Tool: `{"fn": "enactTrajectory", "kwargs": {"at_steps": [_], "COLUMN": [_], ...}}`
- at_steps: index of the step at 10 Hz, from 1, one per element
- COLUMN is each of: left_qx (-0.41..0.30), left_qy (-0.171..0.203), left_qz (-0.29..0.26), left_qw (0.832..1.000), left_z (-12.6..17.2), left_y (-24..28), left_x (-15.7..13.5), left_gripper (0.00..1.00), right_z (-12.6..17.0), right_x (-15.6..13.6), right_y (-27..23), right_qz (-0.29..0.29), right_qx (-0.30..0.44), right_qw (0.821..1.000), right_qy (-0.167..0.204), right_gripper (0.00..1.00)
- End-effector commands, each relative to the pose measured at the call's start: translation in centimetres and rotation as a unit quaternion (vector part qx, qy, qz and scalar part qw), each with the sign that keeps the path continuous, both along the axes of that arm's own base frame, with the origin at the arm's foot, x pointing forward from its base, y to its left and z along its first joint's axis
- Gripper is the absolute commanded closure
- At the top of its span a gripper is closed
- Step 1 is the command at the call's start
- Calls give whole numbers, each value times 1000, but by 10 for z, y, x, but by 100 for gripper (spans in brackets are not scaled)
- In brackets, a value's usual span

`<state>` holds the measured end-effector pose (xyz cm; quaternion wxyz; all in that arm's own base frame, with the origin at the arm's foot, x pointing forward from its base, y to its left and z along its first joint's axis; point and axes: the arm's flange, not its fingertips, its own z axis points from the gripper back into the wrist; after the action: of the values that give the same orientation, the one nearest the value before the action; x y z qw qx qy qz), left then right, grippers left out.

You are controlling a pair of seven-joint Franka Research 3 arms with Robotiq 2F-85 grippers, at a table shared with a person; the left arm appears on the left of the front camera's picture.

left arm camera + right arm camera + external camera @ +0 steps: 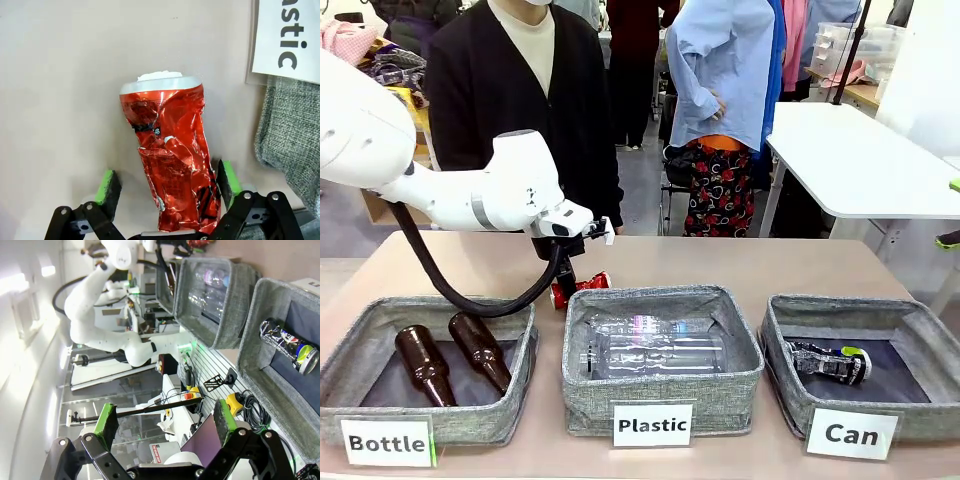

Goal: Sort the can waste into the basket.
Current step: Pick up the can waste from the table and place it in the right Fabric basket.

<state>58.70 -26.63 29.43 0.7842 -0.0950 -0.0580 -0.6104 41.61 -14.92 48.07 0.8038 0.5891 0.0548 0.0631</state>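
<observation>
My left end effector (167, 187) straddles the crushed red can (170, 160), which lies on the desk (60, 100) just behind the Plastic basket (662, 352); the green pads (107, 184) stand either side, not yet pressed on the metal. I judge a square, gentle squeeze on the lower body best, so it does not slip. Further right, the black-and-silver can (828, 361) lies in the Can basket (790, 395). My right end effector (167, 422) hangs wide and empty.
</observation>
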Motion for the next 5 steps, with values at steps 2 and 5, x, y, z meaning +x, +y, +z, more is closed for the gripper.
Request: {"fn": "enactTrajectory", "kwargs": {"at_steps": [2,5], "left_qx": [16,10], "left_qy": [-14,-16], "left_qz": [-10,-6], "left_qw": [1000,1000], "left_z": [5,8], "left_y": [-3,-2], "left_x": [2,0], "left_gripper": [59,100], "right_z": [2,2], "right_x": [-1,-1], "right_y": [-2,-2], "right_qz": [8,8], "right_qx": [0,0], "right_qw": [1000,1000], "right_qy": [-6,-6], "right_gripper": [0,0]}}
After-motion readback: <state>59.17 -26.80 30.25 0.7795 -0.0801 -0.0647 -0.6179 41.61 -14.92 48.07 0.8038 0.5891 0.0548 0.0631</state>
